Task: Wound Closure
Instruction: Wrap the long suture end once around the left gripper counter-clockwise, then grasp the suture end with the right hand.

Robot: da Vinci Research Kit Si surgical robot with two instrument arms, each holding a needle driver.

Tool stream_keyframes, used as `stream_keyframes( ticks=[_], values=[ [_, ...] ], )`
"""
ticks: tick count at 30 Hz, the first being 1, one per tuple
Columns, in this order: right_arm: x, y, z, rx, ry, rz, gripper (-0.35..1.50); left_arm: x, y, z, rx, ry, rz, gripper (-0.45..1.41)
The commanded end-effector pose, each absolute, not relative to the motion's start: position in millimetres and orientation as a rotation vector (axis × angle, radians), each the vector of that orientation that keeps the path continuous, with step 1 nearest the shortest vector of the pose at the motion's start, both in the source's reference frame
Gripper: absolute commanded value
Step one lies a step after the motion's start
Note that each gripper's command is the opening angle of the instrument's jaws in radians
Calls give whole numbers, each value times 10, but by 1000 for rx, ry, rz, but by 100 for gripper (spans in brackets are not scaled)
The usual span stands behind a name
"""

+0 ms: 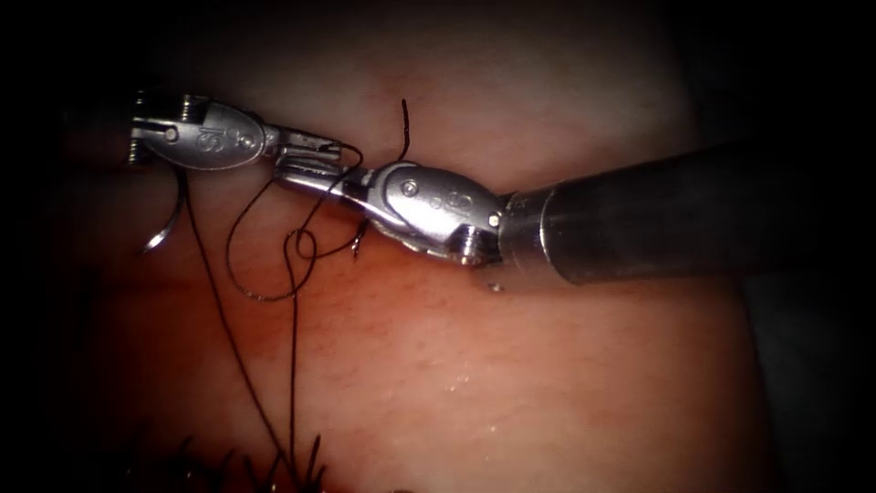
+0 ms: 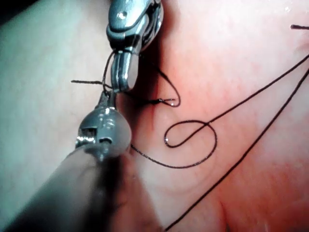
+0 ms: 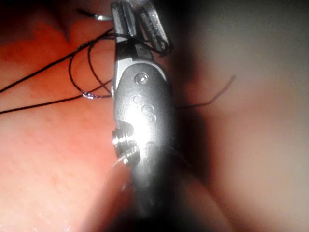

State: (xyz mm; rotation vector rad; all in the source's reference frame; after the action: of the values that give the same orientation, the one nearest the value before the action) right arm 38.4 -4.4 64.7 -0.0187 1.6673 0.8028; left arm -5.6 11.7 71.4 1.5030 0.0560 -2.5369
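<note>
Two tools tip to tip over one tangle of thread [image 1: 294,365], so plenty can snag here. Your left tool [image 1: 315,146] sits at about 10 o'clock with its jaws closed. They hold a strand at their tips. Your right tool [image 1: 290,176] comes in from 3 o'clock with its jaws together and thread draped over them. I honestly can't tell if a strand is pinched in there or just lying across.

The needle [image 1: 157,239] is held by neither tool. It lies loose on the tissue [image 1: 511,365] at roughly 8 o'clock from the left tool, not in the tissue as far as I can see. I can't trace the cut up here, only the stitches [image 1: 306,466] at 6 o'clock, and the needle is left of those.

What I'd worry about:
- The slack loop [image 1: 265,292] under the tips could catch on a jaw or a wrist joint and lock up in the wrong spot.
- The short tail [image 1: 404,128] at 12 o'clock from the right wrist is free. Any pull on the long side could drag it out.
- Pulling the long strand could also drag that loose needle across the tissue, or swing its point into it.
- With the tips this close, closing either tool again might nip the wrong strand and fray it.
</note>
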Motion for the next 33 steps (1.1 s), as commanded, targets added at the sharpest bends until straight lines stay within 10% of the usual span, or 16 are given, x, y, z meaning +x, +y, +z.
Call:
stream_keyframes(
  ticks=[1, 10, 18, 33],
  values=[
    [389, -49, 648, -37, 1653, 866, -28, -62, 117, 721, 1504, 51, -2535, -45],
    [388, -52, 649, -109, 1588, 1080, -6, -68, 94, 726, 1526, 59, -2527, -45],
    [385, -59, 652, -229, 1463, 1224, 81, -79, 79, 718, 1529, 53, -2523, -45],
    [337, -74, 689, -229, 1324, 1491, 81, -92, 79, 716, 1531, 52, -2527, -45]
  ],
)
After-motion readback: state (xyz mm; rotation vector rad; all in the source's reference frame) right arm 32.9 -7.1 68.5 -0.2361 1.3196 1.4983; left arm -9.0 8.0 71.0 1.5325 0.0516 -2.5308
